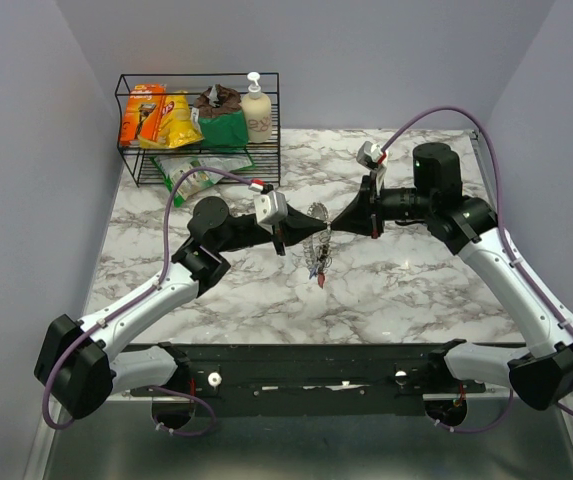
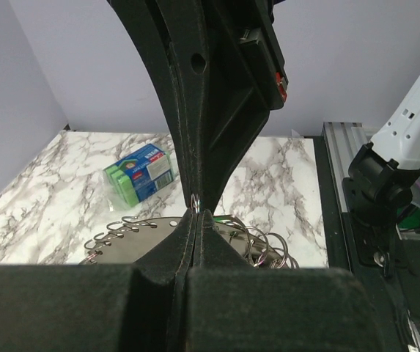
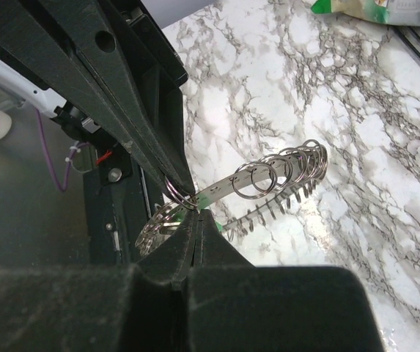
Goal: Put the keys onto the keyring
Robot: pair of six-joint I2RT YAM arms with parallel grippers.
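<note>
Threading step: left tool [image 1: 297, 238] and right tool [image 1: 331, 227] both clamped on keyring [image 1: 317, 250]; next likely needs a coil pried apart.

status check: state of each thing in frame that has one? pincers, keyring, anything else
left pincer: shut on the keyring
right pincer: shut on the keyring
keyring: pinched between both pincers, hanging, apparently clear of the table
soap bottle: upright in the wire basket
</note>
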